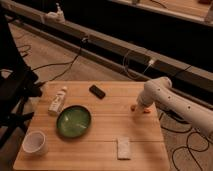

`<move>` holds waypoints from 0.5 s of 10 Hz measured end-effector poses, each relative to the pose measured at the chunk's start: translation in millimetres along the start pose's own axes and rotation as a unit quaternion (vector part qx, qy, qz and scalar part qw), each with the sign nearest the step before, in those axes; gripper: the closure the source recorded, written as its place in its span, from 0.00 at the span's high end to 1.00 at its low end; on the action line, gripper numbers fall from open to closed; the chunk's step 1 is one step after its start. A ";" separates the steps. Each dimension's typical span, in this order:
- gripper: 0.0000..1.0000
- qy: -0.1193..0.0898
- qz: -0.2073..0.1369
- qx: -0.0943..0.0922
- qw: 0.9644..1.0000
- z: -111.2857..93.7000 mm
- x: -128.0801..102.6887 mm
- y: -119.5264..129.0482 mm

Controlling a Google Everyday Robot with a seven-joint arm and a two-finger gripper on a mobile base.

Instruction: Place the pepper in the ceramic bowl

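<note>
The pepper [145,110] is a small orange-red sliver lying on the wooden table [100,135] near its right edge, partly hidden by my arm. My gripper [139,106] is down at the table right over the pepper, at the end of the white arm [172,102] that reaches in from the right. The ceramic bowl [73,121] is a wide, glossy green dish on the left-centre of the table, well to the left of the gripper, and looks empty.
A white cup [34,142] stands at the front left corner. A white bottle [57,100] lies behind the bowl. A black rectangular block [97,91] lies at the back centre. A pale flat packet [123,147] lies near the front edge. Cables run on the floor behind.
</note>
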 end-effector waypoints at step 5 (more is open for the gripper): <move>0.09 -0.009 0.011 0.004 1.000 9.0 17.1 -0.4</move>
